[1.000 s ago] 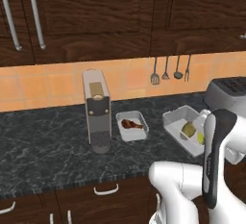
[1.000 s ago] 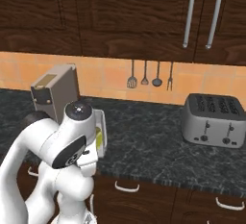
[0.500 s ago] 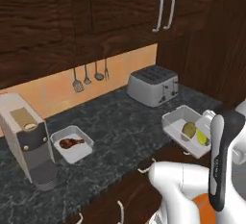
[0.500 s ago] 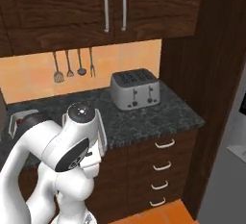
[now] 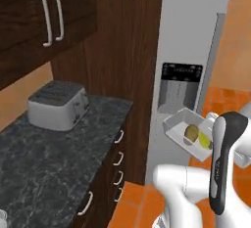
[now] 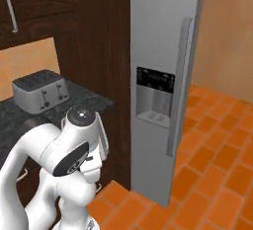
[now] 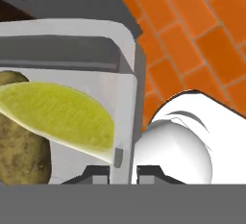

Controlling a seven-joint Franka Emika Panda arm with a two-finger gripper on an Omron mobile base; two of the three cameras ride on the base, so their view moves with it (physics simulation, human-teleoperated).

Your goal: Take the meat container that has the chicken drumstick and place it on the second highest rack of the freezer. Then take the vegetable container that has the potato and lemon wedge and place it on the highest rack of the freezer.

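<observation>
Item: vegetable container [image 5: 182,127], a shallow light-grey tray held aloft beside the arm, in front of the freezer [image 6: 165,51], apparently for carrying to the freezer's highest rack.

Grip: the pincer [image 7: 126,171] is clamped on the tray's rim wall, one fingertip inside and one outside; the edge hold keeps the contents uncovered and the tray roughly level (judged from the left base view).

Contents: potato [image 7: 19,151], olive-brown, lying against the lemon wedge [image 7: 57,117], which rests partly over it; both sit toward the gripped end.

Destination: freezer door stands open, its dispenser panel [image 6: 155,95] and long bar handle [image 6: 179,86] facing the robot, so the racks are hidden behind it.

Nearby: toaster [image 5: 58,105] on the dark surface [image 5: 44,168]; orange tiled floor [image 6: 217,165] below.
</observation>
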